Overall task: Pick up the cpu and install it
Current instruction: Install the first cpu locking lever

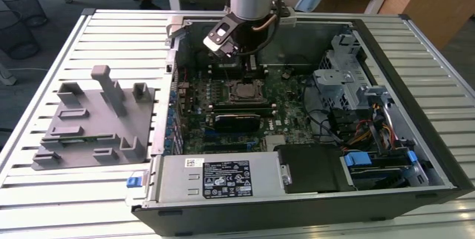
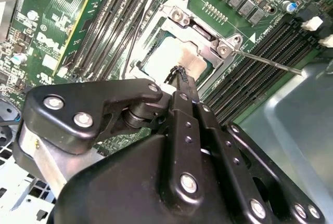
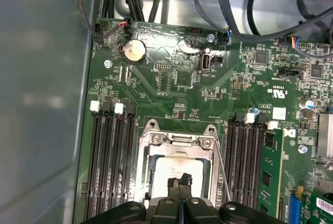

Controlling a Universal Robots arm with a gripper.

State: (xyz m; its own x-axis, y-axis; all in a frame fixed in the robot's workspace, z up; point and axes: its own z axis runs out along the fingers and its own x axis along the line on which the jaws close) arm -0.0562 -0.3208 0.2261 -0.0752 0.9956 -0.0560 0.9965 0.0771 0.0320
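The cpu point(image 3: 167, 171) lies flat in the motherboard's socket, its silvery top plate framed by the metal socket frame point(image 3: 177, 140). In the second wrist view the cpu point(image 2: 169, 57) sits just beyond my black fingertips. My gripper point(image 3: 180, 186) hangs right over the chip, its two fingers pressed together with nothing between them. In the exterior view the gripper point(image 1: 250, 71) reaches down into the open computer case, just above the socket and the cpu point(image 1: 245, 90). The thin socket lever point(image 2: 270, 63) stands out to one side of the frame.
Memory slots point(image 3: 112, 151) flank the socket on both sides. Cables point(image 3: 229, 5) run along the case wall. A grey fixture plate point(image 1: 89, 122) with upright blocks lies at the exterior view's left of the case. The power supply point(image 1: 219, 178) and drive cage point(image 1: 349, 78) crowd the case.
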